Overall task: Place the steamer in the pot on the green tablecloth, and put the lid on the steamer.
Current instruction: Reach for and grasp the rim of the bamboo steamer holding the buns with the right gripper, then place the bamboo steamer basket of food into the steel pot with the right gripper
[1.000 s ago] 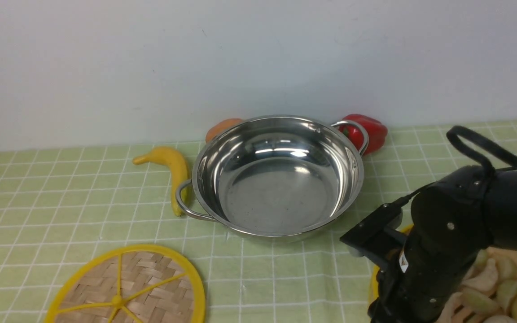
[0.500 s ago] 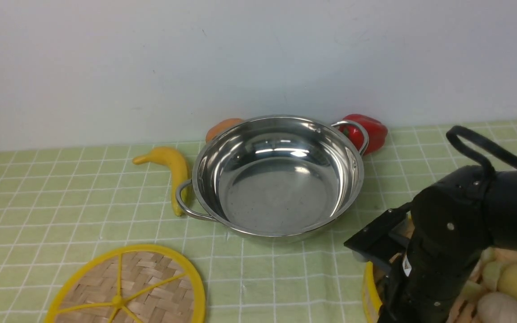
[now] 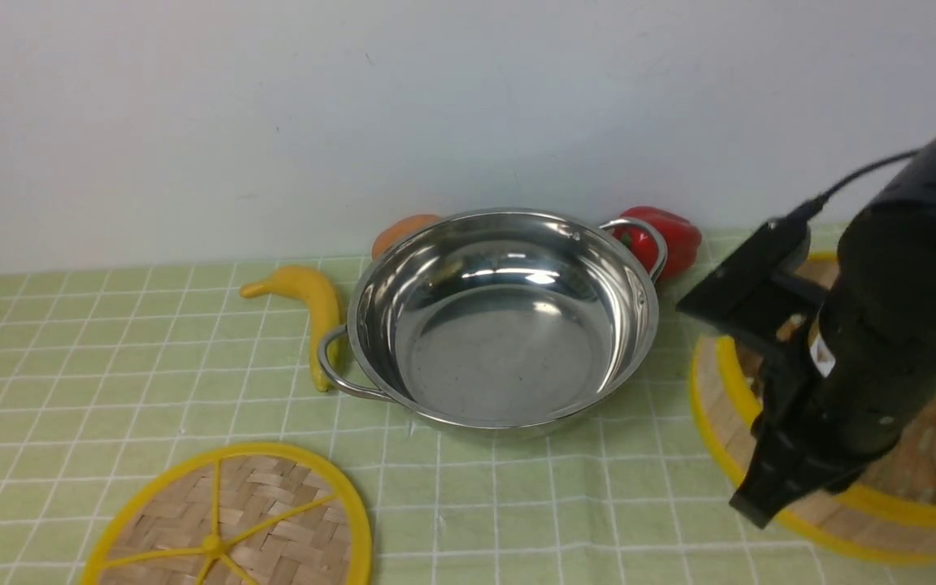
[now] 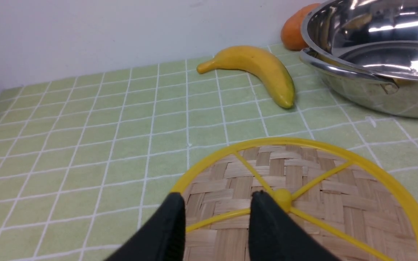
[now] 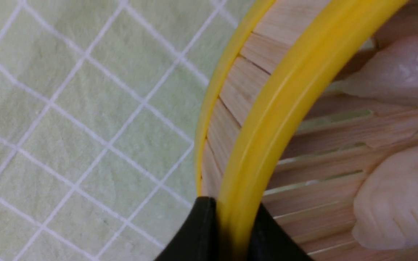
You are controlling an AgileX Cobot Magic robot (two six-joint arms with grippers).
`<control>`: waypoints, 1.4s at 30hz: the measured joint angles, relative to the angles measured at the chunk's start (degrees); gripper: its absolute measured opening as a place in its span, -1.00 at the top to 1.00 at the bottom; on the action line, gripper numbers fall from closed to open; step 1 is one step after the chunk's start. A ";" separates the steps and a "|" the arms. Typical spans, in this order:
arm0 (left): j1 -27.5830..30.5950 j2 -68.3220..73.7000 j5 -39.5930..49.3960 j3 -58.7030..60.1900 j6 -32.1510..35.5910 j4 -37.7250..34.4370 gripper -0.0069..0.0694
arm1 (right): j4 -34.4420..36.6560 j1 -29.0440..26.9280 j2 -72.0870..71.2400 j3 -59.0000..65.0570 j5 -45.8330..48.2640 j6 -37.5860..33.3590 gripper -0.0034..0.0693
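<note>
Right gripper (image 5: 227, 221): jaws pinched the steamer (image 3: 716, 406) rim, right of the pot (image 3: 509, 341).
Left gripper (image 4: 218, 204): jaws spread, short of the lid (image 4: 303, 181), near left.

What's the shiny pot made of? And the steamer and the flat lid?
The pot looks like polished steel: it mirrors the lights. The steamer looks like matte bamboo or pale wood strips, with a smooth yellow rim, probably plastic. The lid is woven from flat tan strips, likely bamboo; its yellow spokes and rim look plastic.
</note>
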 joint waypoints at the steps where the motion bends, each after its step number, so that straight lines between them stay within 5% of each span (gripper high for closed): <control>1: 0.00 0.00 0.00 0.00 0.00 0.00 0.18 | -0.34 0.00 -0.06 -1.67 0.00 -0.91 0.63; 19: 0.00 0.00 0.00 0.00 0.00 0.00 0.18 | -1.76 5.77 20.70 -31.28 0.10 -22.99 0.63; 42: 0.00 0.00 0.00 0.00 0.00 0.00 0.18 | -6.45 9.61 40.50 -39.91 -3.44 -27.85 0.63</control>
